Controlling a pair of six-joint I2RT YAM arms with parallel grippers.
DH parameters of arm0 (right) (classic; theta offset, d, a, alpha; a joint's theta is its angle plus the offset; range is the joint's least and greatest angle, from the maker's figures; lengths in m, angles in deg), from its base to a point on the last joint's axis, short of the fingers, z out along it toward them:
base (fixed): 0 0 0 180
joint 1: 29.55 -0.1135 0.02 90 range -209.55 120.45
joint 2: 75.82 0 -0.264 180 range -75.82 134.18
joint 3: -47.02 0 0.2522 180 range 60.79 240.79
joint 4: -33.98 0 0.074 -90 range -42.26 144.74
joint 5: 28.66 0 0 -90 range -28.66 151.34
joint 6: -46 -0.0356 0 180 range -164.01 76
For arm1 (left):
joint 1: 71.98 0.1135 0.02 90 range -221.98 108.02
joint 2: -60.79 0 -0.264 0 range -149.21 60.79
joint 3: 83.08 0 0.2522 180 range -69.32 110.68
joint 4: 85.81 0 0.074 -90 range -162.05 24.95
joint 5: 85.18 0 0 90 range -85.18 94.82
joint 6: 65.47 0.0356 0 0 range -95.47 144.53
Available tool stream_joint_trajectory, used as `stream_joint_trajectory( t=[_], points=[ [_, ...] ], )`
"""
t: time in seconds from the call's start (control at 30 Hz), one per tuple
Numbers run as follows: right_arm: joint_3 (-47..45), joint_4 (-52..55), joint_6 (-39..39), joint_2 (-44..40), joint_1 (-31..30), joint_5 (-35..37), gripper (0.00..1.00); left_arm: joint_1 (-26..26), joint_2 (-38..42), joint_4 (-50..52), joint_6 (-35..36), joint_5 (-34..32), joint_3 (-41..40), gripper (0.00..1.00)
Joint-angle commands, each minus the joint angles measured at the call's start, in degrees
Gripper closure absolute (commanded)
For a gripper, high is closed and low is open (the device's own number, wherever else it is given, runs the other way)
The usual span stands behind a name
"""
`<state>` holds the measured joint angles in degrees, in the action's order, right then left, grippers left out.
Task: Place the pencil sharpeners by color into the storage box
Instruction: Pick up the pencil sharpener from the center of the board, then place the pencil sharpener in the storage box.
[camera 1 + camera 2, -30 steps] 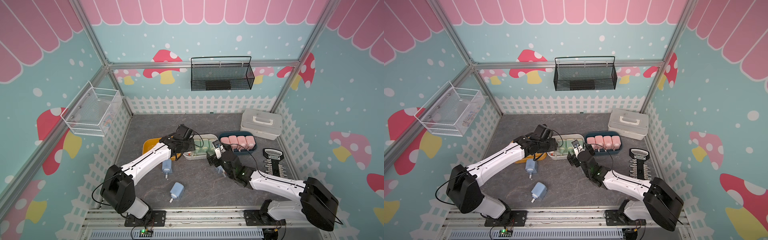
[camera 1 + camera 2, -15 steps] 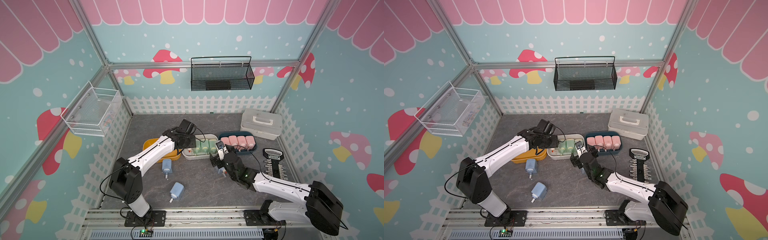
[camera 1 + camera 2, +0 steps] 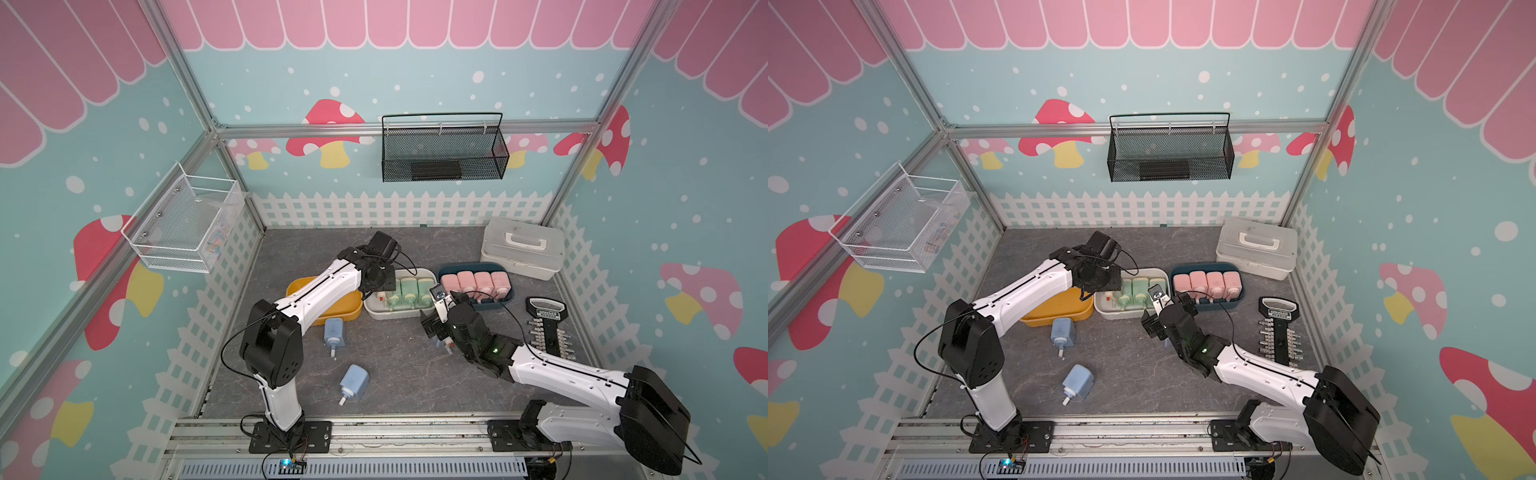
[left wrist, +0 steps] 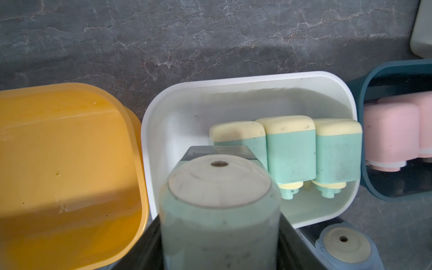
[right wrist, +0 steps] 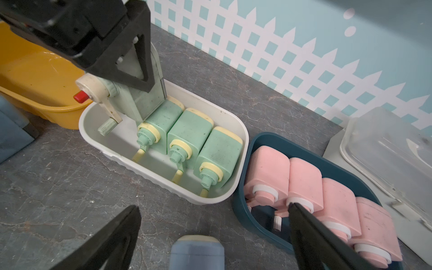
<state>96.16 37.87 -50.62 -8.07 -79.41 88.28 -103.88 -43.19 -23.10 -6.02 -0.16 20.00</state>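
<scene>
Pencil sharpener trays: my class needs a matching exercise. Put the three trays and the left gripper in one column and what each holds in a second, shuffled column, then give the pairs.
Column one
1. white tray
2. dark blue tray
3. yellow tray
4. left gripper

Column two
a. four pink sharpeners
b. no sharpener in view
c. one green sharpener, gripped
d. three green sharpeners, lying side by side

Pairs: 1-d, 2-a, 3-b, 4-c

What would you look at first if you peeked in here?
The left fingers hold a green pencil sharpener over the white tray, beside three green ones. Next door, four pink sharpeners sit in a row in the dark blue tray. Blue sharpeners lie loose on the table.
</scene>
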Motion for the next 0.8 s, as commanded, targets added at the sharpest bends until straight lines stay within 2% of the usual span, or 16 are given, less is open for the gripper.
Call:
stream_joint_trajectory(
  t=[0.0,0.37,0.77],
  points=[
    [1.0,1.7,1.2,-1.1,0.2,0.3,0.01,0.3,1.9,1.4,1.5,0.3,2.4,1.00],
    [2.2,2.0,0.5,0.7,0.2,0.2,0.01,1.7,1.8,2.8,-0.2,-5.0,2.1,1.00],
    [2.4,3.8,0.0,0.5,0.2,1.1,0.01,2.0,-3.5,2.4,-2.2,-2.7,3.6,1.00]
  ],
)
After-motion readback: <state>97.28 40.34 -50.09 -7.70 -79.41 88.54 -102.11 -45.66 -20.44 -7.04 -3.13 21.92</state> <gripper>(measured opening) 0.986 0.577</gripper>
